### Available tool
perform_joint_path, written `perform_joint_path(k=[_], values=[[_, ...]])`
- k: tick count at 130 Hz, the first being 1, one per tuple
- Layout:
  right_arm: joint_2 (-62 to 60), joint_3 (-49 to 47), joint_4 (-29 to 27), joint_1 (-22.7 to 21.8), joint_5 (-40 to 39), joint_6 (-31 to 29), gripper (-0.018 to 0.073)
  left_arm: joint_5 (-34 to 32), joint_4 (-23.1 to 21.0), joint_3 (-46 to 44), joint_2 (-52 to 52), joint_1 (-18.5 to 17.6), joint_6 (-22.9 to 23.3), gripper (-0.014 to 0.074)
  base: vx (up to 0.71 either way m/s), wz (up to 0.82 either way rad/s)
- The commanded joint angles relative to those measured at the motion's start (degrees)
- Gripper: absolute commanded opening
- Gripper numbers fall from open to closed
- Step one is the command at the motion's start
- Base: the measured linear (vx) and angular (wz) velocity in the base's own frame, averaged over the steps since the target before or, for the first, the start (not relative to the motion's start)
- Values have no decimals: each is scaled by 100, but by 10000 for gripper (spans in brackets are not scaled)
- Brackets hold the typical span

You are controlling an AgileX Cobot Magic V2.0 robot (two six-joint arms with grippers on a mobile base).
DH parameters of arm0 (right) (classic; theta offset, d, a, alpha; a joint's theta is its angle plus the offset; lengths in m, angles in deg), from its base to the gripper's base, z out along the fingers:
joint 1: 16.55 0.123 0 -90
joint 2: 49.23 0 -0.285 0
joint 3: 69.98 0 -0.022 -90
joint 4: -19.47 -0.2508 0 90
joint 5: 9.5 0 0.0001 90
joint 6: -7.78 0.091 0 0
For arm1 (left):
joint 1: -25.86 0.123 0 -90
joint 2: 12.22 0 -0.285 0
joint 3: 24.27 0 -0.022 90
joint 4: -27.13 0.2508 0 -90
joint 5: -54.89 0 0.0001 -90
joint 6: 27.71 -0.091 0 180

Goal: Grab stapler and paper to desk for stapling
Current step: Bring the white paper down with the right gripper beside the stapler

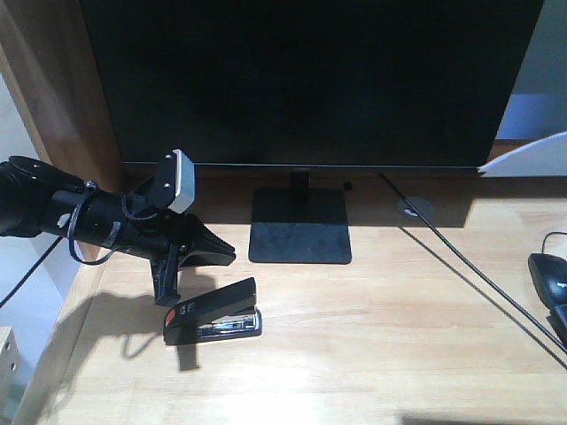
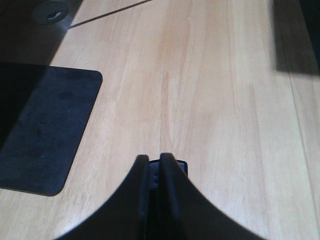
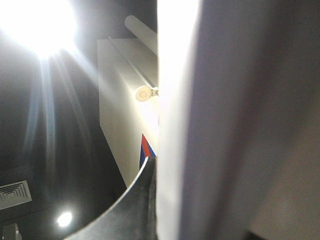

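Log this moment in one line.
stapler lying on desk | left gripper shut near it | right gripper holding paper off desk

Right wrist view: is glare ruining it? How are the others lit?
Right wrist view: ceiling lamp flares, the close paper is blurred and partly blown out. Front view: hard light, sharp shadow beside the stapler on the desk. Left wrist view: mostly even light, left gripper silhouetted.

The stapler [image 1: 214,312] is black with a red patch on top and shiny silver inside. Under it the desk [image 1: 381,354] is pale yellow wood with thin stripes. Behind the stapler the monitor [image 1: 310,80] and its stand [image 1: 299,226] are black. Far right of the stapler, the paper [image 1: 530,157] is white and the mouse [image 1: 551,276] black.
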State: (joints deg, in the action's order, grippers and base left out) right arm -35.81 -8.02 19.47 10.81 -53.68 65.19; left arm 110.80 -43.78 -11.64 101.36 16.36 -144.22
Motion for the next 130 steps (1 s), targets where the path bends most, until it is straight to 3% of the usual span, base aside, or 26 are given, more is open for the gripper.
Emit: perform_joint_path(k=[1, 65, 130], values=[[76, -158, 53, -2, -187, -53, -6, 296, -320, -135, -299, -16, 150, -8, 0, 0], [76, -158, 53, -2, -201, -53, -6, -13, -304, -135, 83, -193, 149, -8, 0, 0], [76, -158, 53, -2, -202, -53, -6, -273, -1, -135, 400, -245, 149, -8, 0, 0]])
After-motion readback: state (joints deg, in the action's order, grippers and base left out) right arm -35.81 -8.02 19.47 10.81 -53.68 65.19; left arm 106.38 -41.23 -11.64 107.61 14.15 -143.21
